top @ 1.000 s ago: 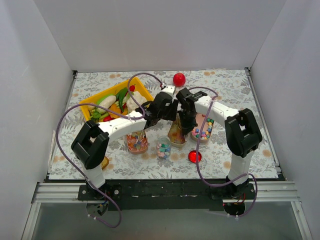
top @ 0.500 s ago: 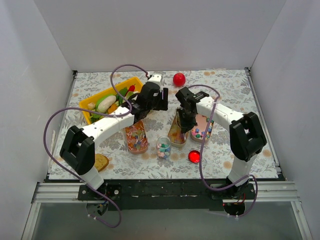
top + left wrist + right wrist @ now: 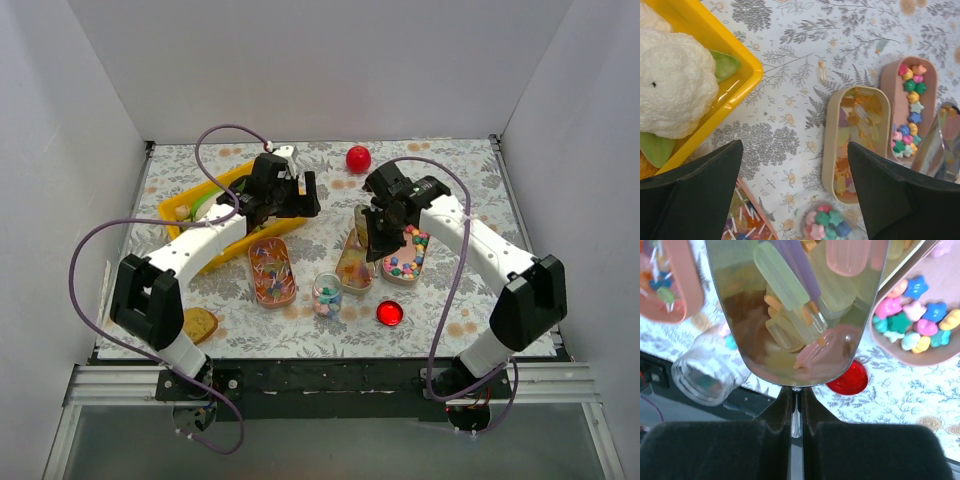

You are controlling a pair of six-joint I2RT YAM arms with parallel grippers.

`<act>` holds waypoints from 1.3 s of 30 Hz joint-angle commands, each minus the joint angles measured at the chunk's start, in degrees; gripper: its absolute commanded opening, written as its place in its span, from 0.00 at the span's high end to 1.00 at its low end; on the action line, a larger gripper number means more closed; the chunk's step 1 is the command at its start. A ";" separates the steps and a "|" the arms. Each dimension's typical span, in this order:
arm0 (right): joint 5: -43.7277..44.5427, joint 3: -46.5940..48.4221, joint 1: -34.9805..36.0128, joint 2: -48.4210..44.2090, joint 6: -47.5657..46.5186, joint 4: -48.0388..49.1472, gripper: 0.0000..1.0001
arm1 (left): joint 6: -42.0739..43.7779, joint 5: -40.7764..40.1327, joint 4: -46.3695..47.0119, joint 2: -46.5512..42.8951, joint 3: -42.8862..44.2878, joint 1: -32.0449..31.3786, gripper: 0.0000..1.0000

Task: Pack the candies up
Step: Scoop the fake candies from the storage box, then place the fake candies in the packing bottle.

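While my right gripper point(image 3: 796, 412) pinches the clear scoop point(image 3: 795, 315), the gummy candies point(image 3: 855, 120) lie under its bowl, in a tin point(image 3: 828, 145) just beyond the jar point(image 3: 327, 295), lengthwise away from it; my left gripper point(image 3: 795, 195) hangs splayed, empty, farther off.

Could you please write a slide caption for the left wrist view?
Open left gripper over floral tablecloth; yellow plastic tray at left, oval tins of candies at right.

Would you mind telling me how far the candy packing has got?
Done: the jar holds some star candies. In hand: the right gripper is shut on a clear scoop at the gummy tray; the left gripper is open, empty. Left: it, the star tray and the sprinkle tray hold plenty; the red lid is off.
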 commanded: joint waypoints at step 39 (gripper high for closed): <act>-15.06 7.32 22.54 -6.45 4.93 -18.08 0.99 | -7.27 16.96 0.20 -36.62 -30.14 -10.63 0.02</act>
